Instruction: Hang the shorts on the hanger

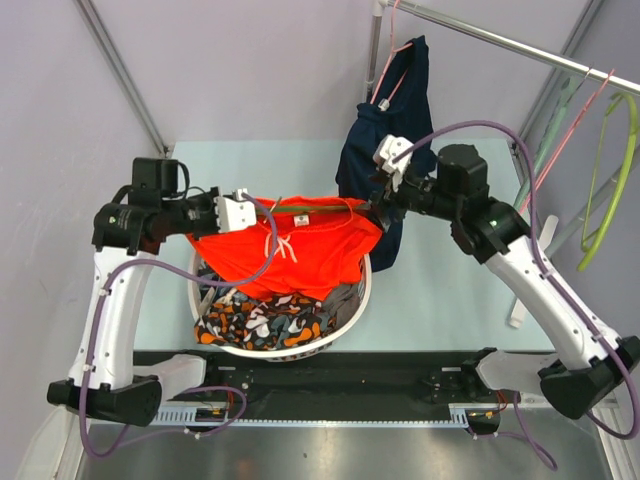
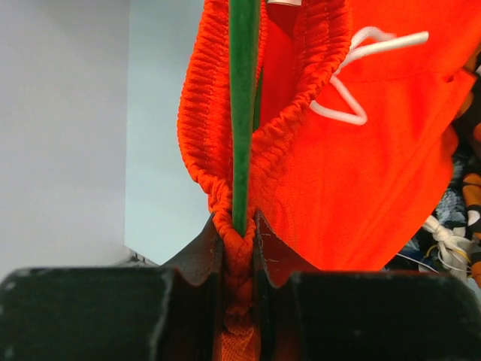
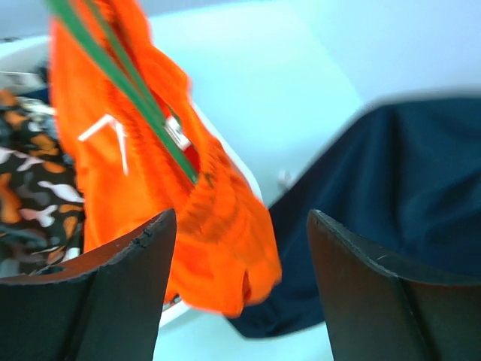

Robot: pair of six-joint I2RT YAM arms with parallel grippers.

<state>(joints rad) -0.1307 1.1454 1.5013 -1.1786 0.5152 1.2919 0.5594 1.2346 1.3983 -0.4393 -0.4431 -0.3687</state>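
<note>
Soft, limp shorts [image 1: 300, 245] and thin hanger [image 2: 243, 113] are pinched together at the waistband [image 2: 199, 113] by the left pincer [image 2: 239, 241]. The right pincer [image 3: 240, 218] is seen spread; that ribbed elastic is judged the surest hold.

I read the top view as a small enclosed cell. A pale blue-green surface [image 1: 450, 300] fills its middle. Plain lilac-grey walls [image 1: 60, 110] close it on the left, rear and right. A bare metal strut [image 1: 122, 75] runs diagonally across the left wall. A vertical metal post [image 1: 373, 60] stands at the rear, and from its top a metal rail [image 1: 500, 38] runs across toward the right wall. A black strip [image 1: 340, 372] borders the near edge of the surface, with a grey metal panel [image 1: 340, 455] below it. Lighting is even and diffuse, and shadows on the surface are soft. In the left wrist view, wall and surface meet along a straight line.
</note>
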